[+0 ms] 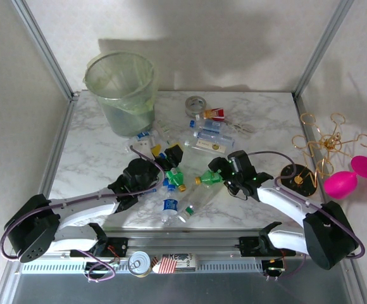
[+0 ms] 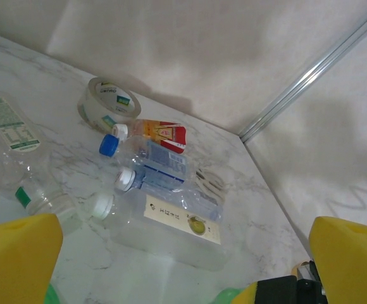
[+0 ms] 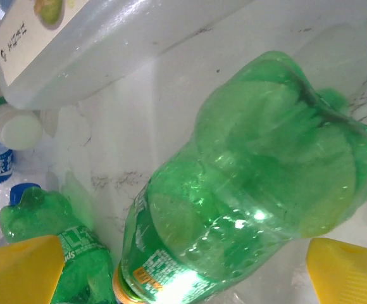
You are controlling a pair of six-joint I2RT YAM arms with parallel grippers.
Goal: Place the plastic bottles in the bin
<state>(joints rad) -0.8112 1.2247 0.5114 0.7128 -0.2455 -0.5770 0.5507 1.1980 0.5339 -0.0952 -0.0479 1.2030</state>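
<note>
Overhead, the plastic-lined bin (image 1: pixel 123 101) stands beyond the left gripper (image 1: pixel 169 166). The plastic bottles (image 1: pixel 199 140) lie scattered on the marble table (image 1: pixel 95 164) around both grippers. The right gripper (image 1: pixel 218 174) gapes wide too, and neither holds anything.

Left wrist: clear bottles (image 2: pixel 171 221) and a tape roll (image 2: pixel 111 101) lie ahead of the spread pads (image 2: pixel 19 253), with bare marble toward the frame rail (image 2: pixel 310 76).

Right wrist: a green bottle (image 3: pixel 253 183) lies between the parted pads, ungripped.

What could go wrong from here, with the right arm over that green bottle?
The green bottle is round, shiny and lying on its side, so it may slip out as the open right end effector closes. A second green bottle lies close by and could get knocked.
</note>
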